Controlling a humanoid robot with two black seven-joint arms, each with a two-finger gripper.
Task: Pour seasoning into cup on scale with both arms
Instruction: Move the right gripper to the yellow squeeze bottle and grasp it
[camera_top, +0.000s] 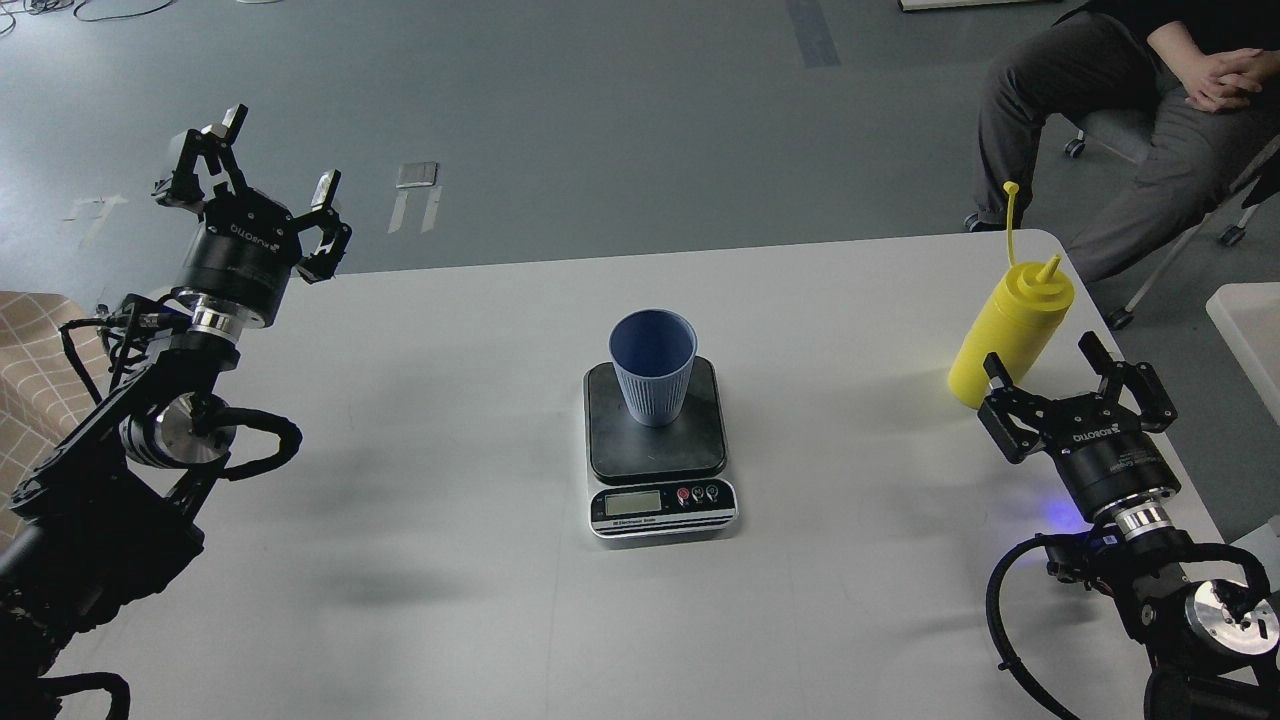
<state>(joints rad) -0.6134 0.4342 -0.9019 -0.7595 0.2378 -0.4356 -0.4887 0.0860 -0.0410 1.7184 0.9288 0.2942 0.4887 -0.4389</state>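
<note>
The yellow seasoning bottle (1010, 330) stands upright at the table's right, its tip cover sticking up on its tether. The light blue cup (652, 366) stands upright on the dark plate of the scale (657, 445) at the table's middle. My right gripper (1045, 362) is open, just in front of and to the right of the bottle's base, its left finger overlapping the bottle's lower edge. My left gripper (275, 150) is open and empty, raised over the table's far left corner, well away from the cup.
The white table (450, 560) ends just right of the bottle. A seated person (1120, 100) on a wheeled chair is beyond the far right corner. A white surface (1250, 330) lies off the right edge. A tan checked object (30, 370) sits at left.
</note>
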